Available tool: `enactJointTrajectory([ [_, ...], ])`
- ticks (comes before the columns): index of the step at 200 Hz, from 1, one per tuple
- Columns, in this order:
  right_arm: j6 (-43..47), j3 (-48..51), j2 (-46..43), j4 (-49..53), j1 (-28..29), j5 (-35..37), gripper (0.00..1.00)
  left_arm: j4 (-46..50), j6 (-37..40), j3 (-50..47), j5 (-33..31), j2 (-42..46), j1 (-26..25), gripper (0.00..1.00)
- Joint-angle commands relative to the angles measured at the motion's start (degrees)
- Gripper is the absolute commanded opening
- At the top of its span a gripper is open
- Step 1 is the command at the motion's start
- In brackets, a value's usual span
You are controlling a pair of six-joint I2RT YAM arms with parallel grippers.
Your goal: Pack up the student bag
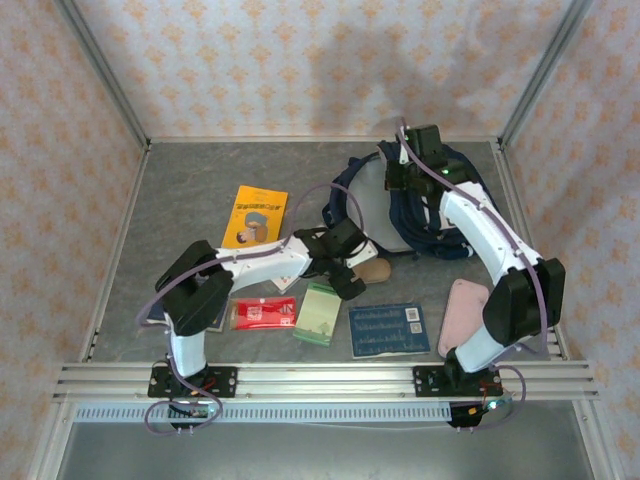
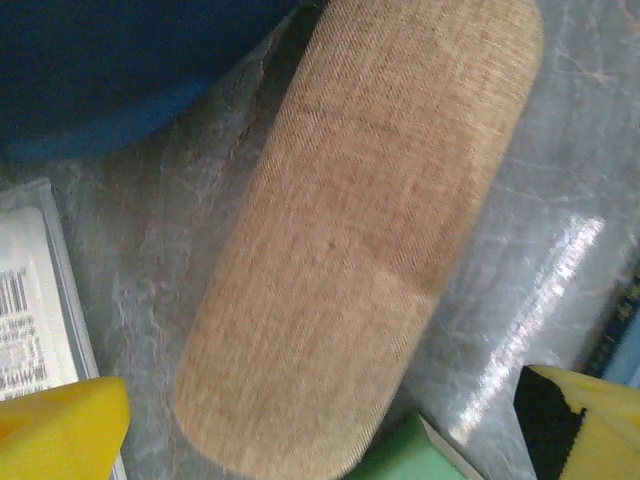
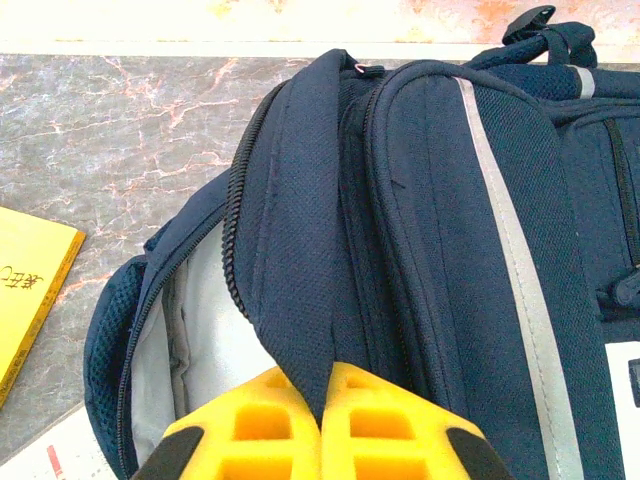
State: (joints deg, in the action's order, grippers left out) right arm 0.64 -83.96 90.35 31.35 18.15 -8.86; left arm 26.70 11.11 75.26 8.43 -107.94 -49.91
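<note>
On the grey tabletop (image 1: 180, 200) a yellow booklet (image 1: 254, 215) lies at the left, with a red packet (image 1: 263, 313) and a green notebook (image 1: 320, 313) nearer the arms; the left end effector (image 2: 320, 425) hangs released, its yellow fingers spread wide over a tan woven case (image 2: 370, 220); further right lie a blue book (image 1: 389, 330) and a pink pouch (image 1: 463, 315); behind them, at the rear right, the student bag (image 3: 450, 250) lies unzipped, the right end effector (image 3: 325, 420) clenched on its navy opening edge.
</note>
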Motion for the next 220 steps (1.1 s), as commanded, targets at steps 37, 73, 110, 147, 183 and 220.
enactJointTrajectory([
  [37,-2.0,1.7,-4.0,-1.6,-0.7,0.4,0.0,0.1,1.2,5.3,-1.2,-7.7,-1.0,0.92],
  [73,-2.4,2.9,-4.3,-2.2,-0.8,0.2,0.0,0.6,1.4,5.5,-1.4,-9.2,-1.0,0.69],
  [110,-3.1,3.9,-5.2,-2.7,-0.8,0.1,0.0,0.9,1.0,6.8,-1.6,-10.4,-1.0,0.39],
  [147,-4.0,4.8,-6.1,-3.1,-0.8,0.1,0.0,2.9,1.0,8.4,-2.6,-9.1,-0.7,0.23],
  [183,-4.9,5.4,-7.4,-3.9,-0.8,1.2,0.0,3.9,-0.6,8.4,-1.8,-4.0,-0.5,0.19],
  [220,-5.9,5.2,-8.6,-4.3,-0.8,3.9,0.0,4.9,-4.2,6.3,-1.5,4.6,-0.5,0.19],
])
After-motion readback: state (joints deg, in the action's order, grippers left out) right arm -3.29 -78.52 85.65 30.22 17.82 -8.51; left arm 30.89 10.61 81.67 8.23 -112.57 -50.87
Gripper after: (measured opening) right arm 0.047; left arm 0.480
